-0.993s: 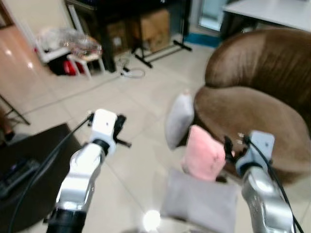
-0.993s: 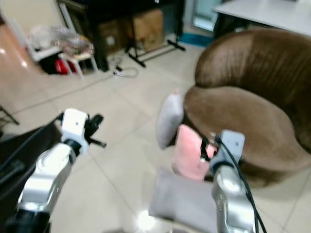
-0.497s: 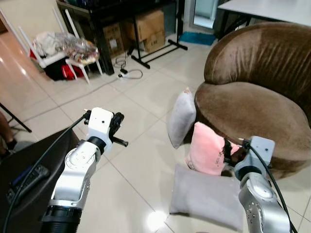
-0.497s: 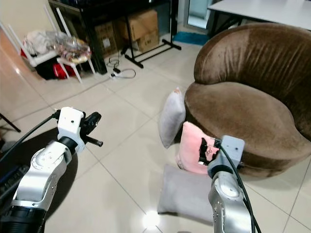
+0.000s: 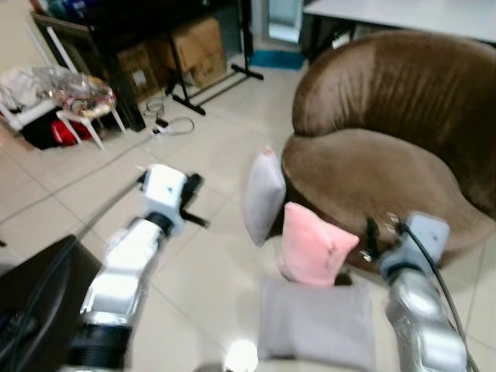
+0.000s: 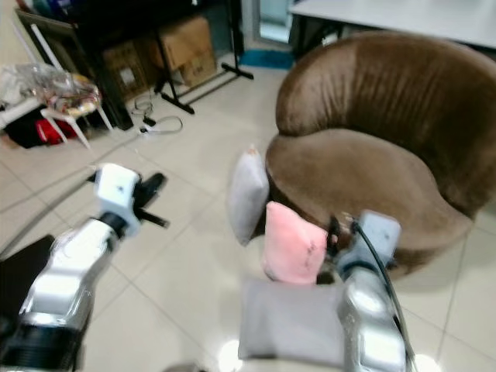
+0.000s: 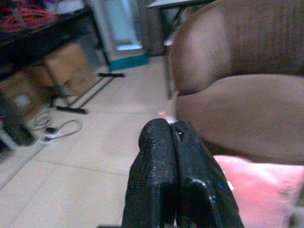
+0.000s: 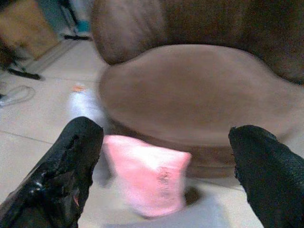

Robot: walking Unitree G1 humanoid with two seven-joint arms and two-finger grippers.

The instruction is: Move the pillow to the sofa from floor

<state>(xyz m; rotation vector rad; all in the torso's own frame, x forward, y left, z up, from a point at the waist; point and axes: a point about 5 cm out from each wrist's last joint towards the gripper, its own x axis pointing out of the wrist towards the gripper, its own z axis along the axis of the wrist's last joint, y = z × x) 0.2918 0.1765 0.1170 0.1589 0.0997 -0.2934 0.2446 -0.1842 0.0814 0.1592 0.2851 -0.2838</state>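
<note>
While I stand on the tiled floor [image 5: 209, 263], this is how things lie.
Right end effector [image 8: 164, 168]: fingers spread wide, released, near the pink pillow [image 5: 310, 244].
Left end effector [image 7: 173, 156]: my fingers clenched together, grasping nothing.
Pink pillow: upright on the floor, against the brown sofa [image 5: 387, 155].
Grey pillows: one [image 5: 318, 325] flat before it, one [image 5: 262, 194] leaning beside.

My view has swung toward the brown sofa [image 5: 387, 147]. My right gripper [image 8: 161, 175] has drawn back slightly from the pink pillow [image 5: 314, 246], fingers spread apart.
</note>
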